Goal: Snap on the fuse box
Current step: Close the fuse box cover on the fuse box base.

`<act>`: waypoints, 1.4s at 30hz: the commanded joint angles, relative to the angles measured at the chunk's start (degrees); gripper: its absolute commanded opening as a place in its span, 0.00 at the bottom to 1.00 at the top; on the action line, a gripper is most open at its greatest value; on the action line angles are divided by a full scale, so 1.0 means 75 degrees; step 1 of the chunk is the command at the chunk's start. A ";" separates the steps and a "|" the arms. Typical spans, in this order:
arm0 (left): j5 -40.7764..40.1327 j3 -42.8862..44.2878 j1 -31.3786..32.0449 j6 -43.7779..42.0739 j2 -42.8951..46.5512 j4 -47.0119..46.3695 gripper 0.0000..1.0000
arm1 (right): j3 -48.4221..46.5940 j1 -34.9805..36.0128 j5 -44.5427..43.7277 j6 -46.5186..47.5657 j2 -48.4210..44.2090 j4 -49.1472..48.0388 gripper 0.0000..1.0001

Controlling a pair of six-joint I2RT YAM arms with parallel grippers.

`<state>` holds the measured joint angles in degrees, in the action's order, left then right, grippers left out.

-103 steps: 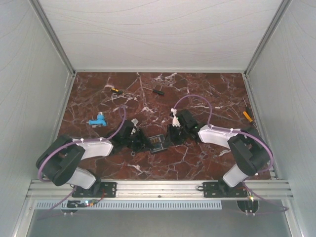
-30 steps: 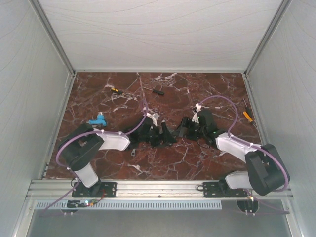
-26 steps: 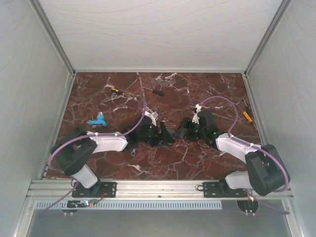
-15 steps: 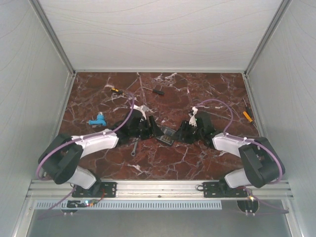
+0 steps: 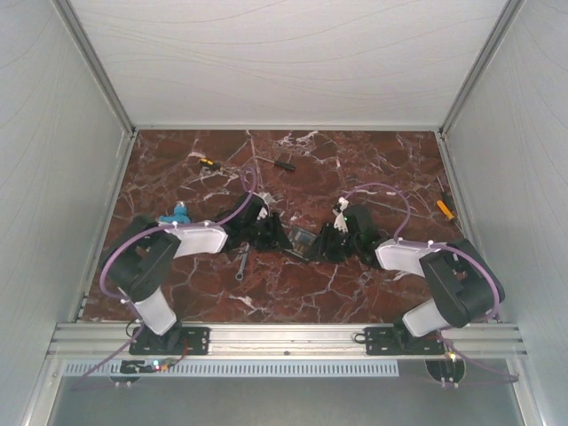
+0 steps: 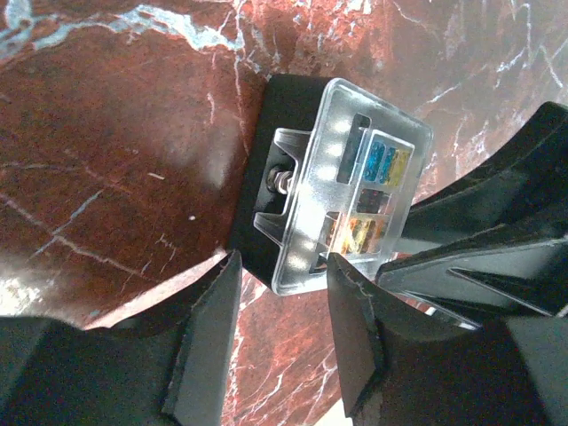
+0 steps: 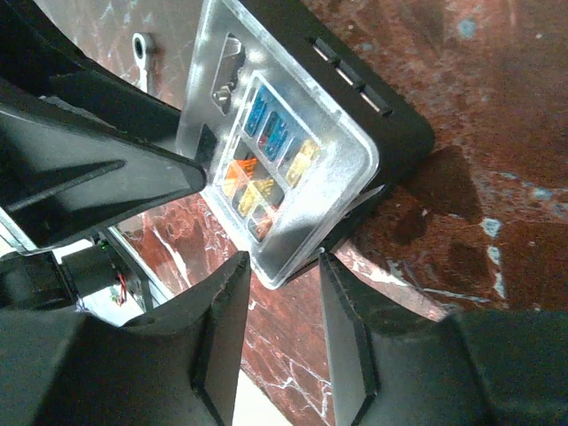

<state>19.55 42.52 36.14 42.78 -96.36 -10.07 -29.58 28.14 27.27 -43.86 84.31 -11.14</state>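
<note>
Fuse box (image 6: 328,204) ends sit inside half-open left tool (image 6: 282,262) and right tool (image 7: 284,262); grip unclear.

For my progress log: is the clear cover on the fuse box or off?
On: the clear cover lies over the fuses of the fuse box. Latched, cannot tell.

**ROBOT WORKCELL: LABORATORY BENCH ENCLOSURE**

Type of place: a closed lab test cell, not a home or a shop.

- Walls (image 5: 293,62): plain white panels behind and to both sides of the grippers, set in bare metal frame bars (image 5: 98,67).
- Table (image 5: 293,293): dark red marbled top, filling the enclosure floor.
- Rail (image 5: 284,339): slotted metal, along the near edge. The left arm (image 5: 191,241) and right arm (image 5: 399,256) are bolted to it.
- Cables (image 5: 373,189): purple, looped along each arm.
- Loose tools: a small wrench (image 5: 241,262) just to the near side of the left gripper (image 5: 273,232), and an orange-handled tool (image 5: 445,209) well to the right of the right gripper (image 5: 328,241).
</note>
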 commanded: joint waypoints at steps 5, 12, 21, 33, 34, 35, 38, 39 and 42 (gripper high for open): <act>0.0559 0.0138 -0.0037 0.0065 -0.0435 -0.0149 0.34 | -0.0036 0.0057 -0.0285 0.0213 0.0235 0.0371 0.33; 0.0773 -0.0565 -0.0016 0.0446 -0.0471 -0.0470 0.31 | -0.0249 0.0037 -0.0731 0.0706 0.0714 0.1416 0.31; 0.0748 -0.1005 -0.0002 0.0720 -0.0628 -0.0570 0.27 | -0.0412 0.0026 -0.1398 0.1039 0.1367 0.1912 0.27; -0.0565 -0.1096 -0.0213 0.0421 0.1949 -0.0226 0.56 | -0.0943 -0.0274 -0.2339 0.2048 -0.1081 0.2612 0.46; -0.0792 -0.1048 -0.0298 0.0292 0.2216 -0.0112 0.60 | -0.0994 -0.0424 -0.2523 0.2112 -0.1273 0.2676 0.49; -0.1045 -0.1042 -0.0406 0.0163 0.2475 -0.0047 0.64 | -0.1050 -0.0579 -0.2727 0.2183 -0.1441 0.2757 0.52; -0.1700 -0.1142 -0.0947 -0.0124 0.3196 0.0051 0.77 | -0.1166 -0.1049 -0.3776 0.2359 -0.1854 0.2730 0.62; -0.1978 -0.1255 -0.1191 -0.0206 0.3420 0.0059 0.81 | -0.1161 -0.1210 -0.4138 0.2403 -0.1984 0.2651 0.65; -0.3149 -0.1585 -0.1842 -0.0347 0.4094 0.0058 0.92 | -0.0837 -0.1428 -0.5572 0.2351 -0.2404 0.2001 0.74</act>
<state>8.51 32.10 27.18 43.46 -70.89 -10.39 -36.73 19.35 1.74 -28.01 70.15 7.55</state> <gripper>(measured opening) 0.877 0.710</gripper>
